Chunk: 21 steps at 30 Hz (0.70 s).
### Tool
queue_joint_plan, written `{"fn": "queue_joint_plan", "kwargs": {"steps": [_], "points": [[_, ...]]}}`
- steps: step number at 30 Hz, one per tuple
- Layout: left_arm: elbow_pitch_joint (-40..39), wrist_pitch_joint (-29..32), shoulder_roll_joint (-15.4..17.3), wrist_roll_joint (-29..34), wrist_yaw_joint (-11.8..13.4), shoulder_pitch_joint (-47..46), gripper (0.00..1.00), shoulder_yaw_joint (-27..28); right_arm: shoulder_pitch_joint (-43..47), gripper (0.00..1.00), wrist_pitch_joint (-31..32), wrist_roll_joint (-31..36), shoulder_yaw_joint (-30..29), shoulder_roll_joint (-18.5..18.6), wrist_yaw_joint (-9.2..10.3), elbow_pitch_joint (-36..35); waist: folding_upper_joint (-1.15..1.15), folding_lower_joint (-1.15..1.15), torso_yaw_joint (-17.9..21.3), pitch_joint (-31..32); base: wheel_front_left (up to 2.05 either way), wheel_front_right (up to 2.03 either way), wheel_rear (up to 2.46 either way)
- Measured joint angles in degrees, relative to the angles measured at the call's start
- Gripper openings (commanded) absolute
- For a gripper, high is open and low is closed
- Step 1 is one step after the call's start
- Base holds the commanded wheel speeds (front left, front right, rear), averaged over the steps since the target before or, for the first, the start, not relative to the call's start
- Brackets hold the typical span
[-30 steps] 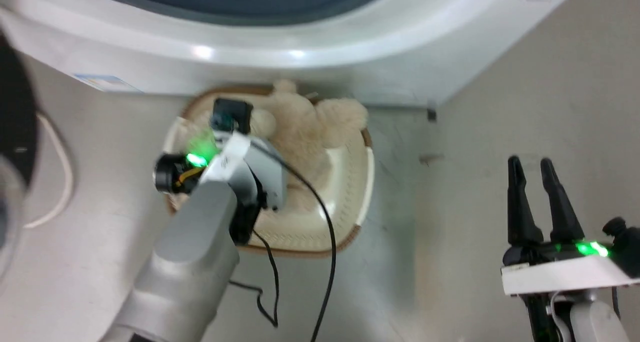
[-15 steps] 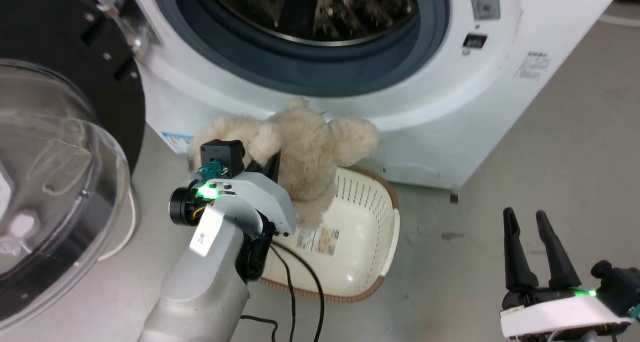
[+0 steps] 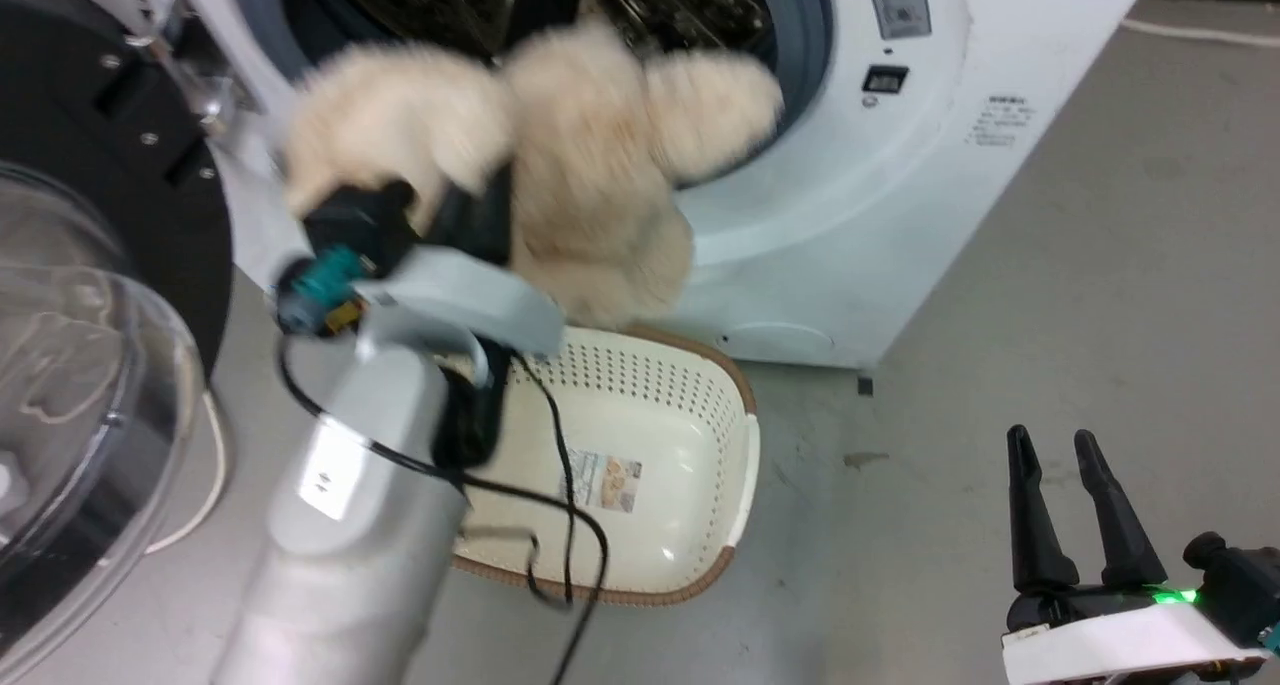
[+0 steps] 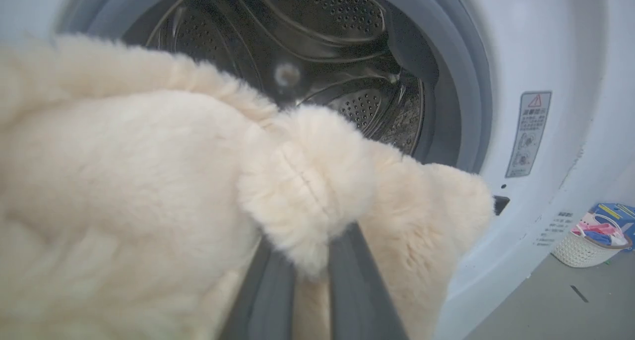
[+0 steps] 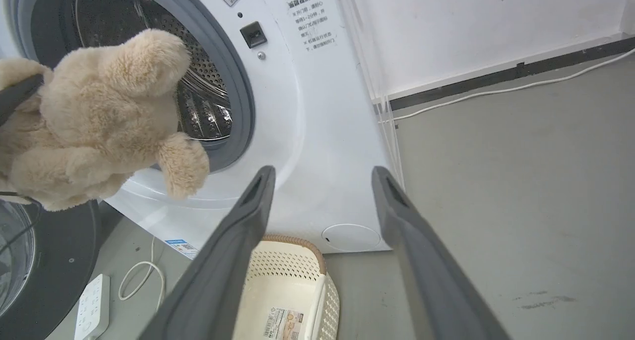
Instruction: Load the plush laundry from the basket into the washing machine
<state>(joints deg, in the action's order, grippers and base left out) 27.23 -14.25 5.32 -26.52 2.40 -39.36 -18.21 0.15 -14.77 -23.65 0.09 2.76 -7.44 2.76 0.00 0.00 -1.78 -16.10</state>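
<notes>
The fluffy beige plush laundry (image 3: 590,165) hangs in the air in front of the washing machine (image 3: 900,165) opening, held up by my left gripper (image 3: 480,215), which is shut on it. In the left wrist view the plush (image 4: 149,191) bulges over my two dark fingers (image 4: 357,285), with the perforated steel drum (image 4: 357,82) behind. The cream basket (image 3: 650,465) sits on the floor below, holding nothing but its label sticker. My right gripper (image 3: 1055,445) stands open at the lower right, apart from everything. The right wrist view shows the plush (image 5: 99,116) before the door seal.
The round black-framed door (image 3: 90,315) with its clear dome stands swung open at the left. A white power strip (image 5: 92,307) and cable lie on the floor by the washer. A small basket of coloured items (image 4: 590,236) stands farther off. Grey floor spreads to the right.
My left arm has lifted the plush out of the basket and up to the drum opening. The head camera has tilted upward. The right gripper has moved up a little.
</notes>
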Motion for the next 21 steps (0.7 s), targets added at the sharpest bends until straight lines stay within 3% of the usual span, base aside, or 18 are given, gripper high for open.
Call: {"fn": "queue_joint_plan", "kwargs": {"steps": [9, 21], "points": [[-1.0, -0.3, 1.6, 4.5, -0.2, -7.6, 0.0, 5.5, -0.4, 1.0, 0.0, 0.0, -0.1, 0.0, 0.0, -1.5, 0.0, 0.0, 2.6, -5.2, 0.0, 0.0, 0.0], [-0.5, -0.4, 2.3, 10.3, -2.2, -16.9, 0.0, 9.5, -3.7, 1.0, 0.0, -0.3, 0.2, 0.0, 0.0, -4.1, 0.0, 0.01, 5.3, -14.8, 0.0, 0.0, 0.0]]}}
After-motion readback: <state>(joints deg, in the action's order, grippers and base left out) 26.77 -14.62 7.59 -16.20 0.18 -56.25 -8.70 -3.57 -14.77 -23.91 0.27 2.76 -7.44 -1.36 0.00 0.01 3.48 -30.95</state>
